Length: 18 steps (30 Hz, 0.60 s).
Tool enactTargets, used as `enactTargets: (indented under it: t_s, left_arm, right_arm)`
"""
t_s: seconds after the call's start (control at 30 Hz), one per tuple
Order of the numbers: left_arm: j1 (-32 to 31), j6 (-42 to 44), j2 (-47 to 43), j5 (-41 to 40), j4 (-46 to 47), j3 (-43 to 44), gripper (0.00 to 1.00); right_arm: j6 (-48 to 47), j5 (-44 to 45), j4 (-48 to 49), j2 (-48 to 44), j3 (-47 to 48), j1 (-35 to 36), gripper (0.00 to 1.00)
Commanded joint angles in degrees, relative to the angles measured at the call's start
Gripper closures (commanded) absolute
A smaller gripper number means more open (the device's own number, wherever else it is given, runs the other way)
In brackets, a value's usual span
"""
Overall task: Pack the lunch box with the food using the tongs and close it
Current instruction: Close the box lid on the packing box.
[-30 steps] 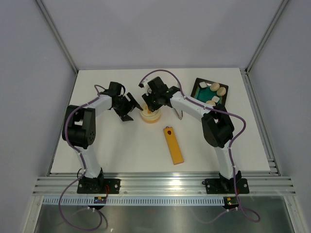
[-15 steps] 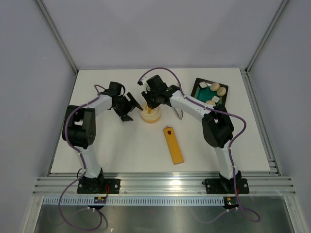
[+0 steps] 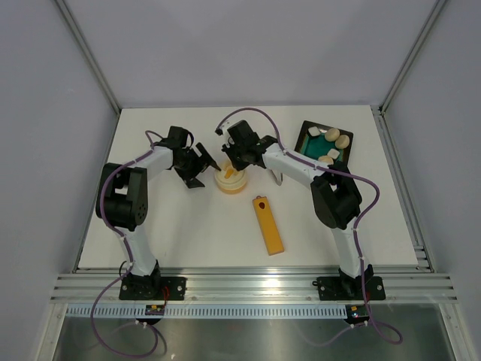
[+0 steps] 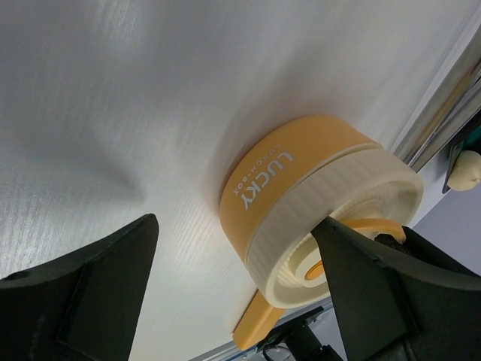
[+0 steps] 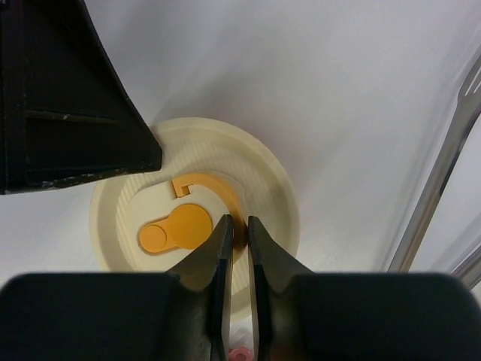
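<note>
Pinching shut this last sec, right jaws are gripping the lid (image 5: 267, 197) at its centre, left jaws widening, released, beside the lunch box (image 4: 301, 154), so prob. opening it.

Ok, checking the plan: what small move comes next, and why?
Probably the right gripper works to loosen the lid: it is pinched on the lid's orange handle, the lunch box is covered, and the food sits in the black tray.

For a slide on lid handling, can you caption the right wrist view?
Right gripper shut on the lunch box lid at its orange mark, tongs lying beside it.
</note>
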Motion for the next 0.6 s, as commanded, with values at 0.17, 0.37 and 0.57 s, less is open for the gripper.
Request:
enactTargets:
  t_s: [0.17,0.37,0.57]
  left_arm:
    - [-0.1,1.6,-3.8,-1.5,-2.1,1.7,0.1]
    - [-0.3,1.9,-4.7,-0.8,-2.1,1.7,0.1]
    - [-0.5,2.4,-6.1,-0.3,-2.3,1.3,0.1]
  right_arm:
    - [2.5,1.7,2.5,-3.4,-3.0,0.6,0.86]
    - [3.9,1.7,5.8,-5.4,-6.4,0.7,0.87]
    - [4.6,1.7,7.3,-5.7,-7.8,0.7,0.87]
